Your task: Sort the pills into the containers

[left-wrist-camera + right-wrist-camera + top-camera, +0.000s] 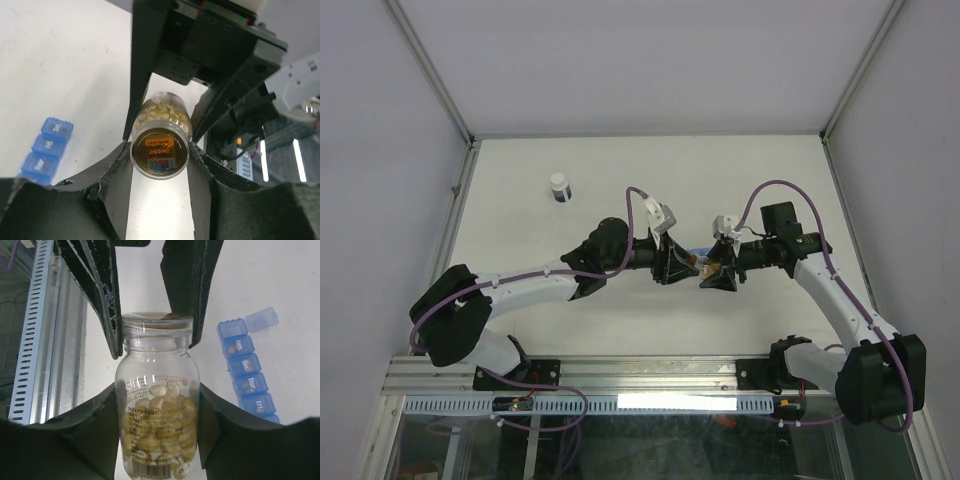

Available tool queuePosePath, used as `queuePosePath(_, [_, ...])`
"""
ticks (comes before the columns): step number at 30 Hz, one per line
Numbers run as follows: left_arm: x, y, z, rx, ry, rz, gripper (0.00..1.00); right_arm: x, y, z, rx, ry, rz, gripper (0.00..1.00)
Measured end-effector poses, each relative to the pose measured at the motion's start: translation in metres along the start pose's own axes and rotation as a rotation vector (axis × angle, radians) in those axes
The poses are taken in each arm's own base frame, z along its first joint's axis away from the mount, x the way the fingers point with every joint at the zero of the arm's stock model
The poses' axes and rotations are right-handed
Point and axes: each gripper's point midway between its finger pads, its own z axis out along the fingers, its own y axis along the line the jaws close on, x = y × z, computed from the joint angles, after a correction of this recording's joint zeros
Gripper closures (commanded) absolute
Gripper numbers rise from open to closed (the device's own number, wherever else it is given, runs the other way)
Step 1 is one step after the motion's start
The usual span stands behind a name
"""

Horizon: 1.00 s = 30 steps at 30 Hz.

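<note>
the right gripper (156, 405) is closed on the body of a clear bottle (157, 365), and the left gripper (160, 152) is closed on its cap; the bottle is held over the middle of the table (740, 180); the pills (160, 430), pale amber, lie inside the bottle; the blue pill box (247, 372) lies on the table just beside, with one end lid open; a small vial (560, 187) stands toward the far left corner.

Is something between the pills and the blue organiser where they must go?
Yes. The pills lie inside a clear bottle, clamped by the left gripper and the right gripper, so its wall encloses them. On the organiser beside it, only the end compartment's lid stands open; the others look shut.
</note>
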Motion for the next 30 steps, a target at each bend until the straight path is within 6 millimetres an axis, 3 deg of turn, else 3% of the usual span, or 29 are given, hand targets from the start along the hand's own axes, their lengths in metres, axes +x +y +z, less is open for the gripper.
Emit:
queuePosePath(8, [-0.007,-0.001,-0.011,-0.214,-0.087,-0.262,0.97,-0.002,0.003,0.001,-0.016,-0.009,0.002,1.00])
queuePosePath(13, [-0.023,0.004,-0.019,-0.283,-0.173,-0.365,0.97,-0.003,0.004,0.002,-0.020,-0.010,0.001,1.00])
queuePosePath(20, [-0.025,0.010,-0.021,-0.329,-0.213,-0.457,0.98,-0.003,0.004,0.002,-0.020,-0.009,0.001,1.00])
queuePosePath(25, [-0.013,0.033,-0.049,-0.421,-0.247,-0.513,0.98,-0.003,0.004,0.002,-0.020,-0.009,0.001,1.00])
queuePosePath(30, [0.009,0.099,-0.109,-0.720,-0.275,-0.567,0.98,-0.003,0.004,0.002,-0.020,-0.009,0.001,1.00])
